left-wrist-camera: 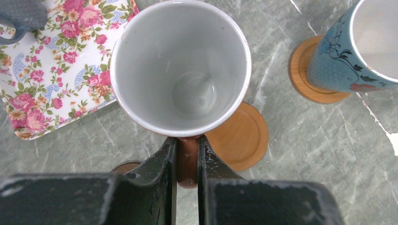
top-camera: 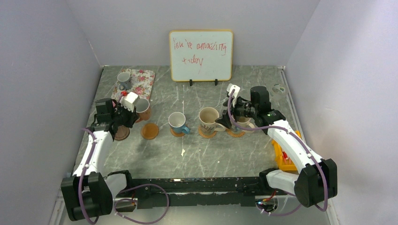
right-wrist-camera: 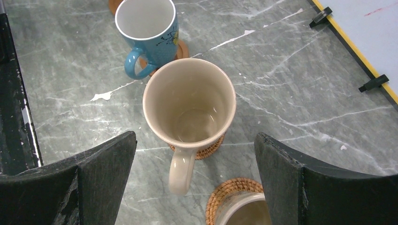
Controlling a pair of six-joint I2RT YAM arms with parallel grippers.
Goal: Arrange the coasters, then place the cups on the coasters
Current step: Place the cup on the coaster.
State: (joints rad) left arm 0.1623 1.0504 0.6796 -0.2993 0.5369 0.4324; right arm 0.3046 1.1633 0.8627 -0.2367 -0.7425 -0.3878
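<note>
My left gripper [left-wrist-camera: 187,146] [top-camera: 127,112] is shut on the handle of the orange-brown cup [left-wrist-camera: 180,65] [top-camera: 142,108], which stands upright. Just below it lie a bare tan coaster [left-wrist-camera: 244,138] [top-camera: 150,131] and a dark brown coaster [left-wrist-camera: 126,166] [top-camera: 121,134]. The blue-handled cup [top-camera: 177,122] [right-wrist-camera: 146,26] sits on a wooden coaster [left-wrist-camera: 302,77]. One cream cup [right-wrist-camera: 190,101] [top-camera: 209,120] stands on a wicker coaster [right-wrist-camera: 209,151]. A second cream cup [right-wrist-camera: 244,212] rests on another wicker coaster [right-wrist-camera: 224,190]. My right gripper [right-wrist-camera: 195,140] [top-camera: 231,120] hangs open above the two cream cups. The small grey cup [top-camera: 124,78] stands on the floral tray.
The floral tray [top-camera: 144,83] [left-wrist-camera: 51,79] lies at the back left. A whiteboard [top-camera: 201,55] on black feet stands at the back. A yellow box [top-camera: 283,154] sits at the right edge beside the right arm. Grey walls close in three sides.
</note>
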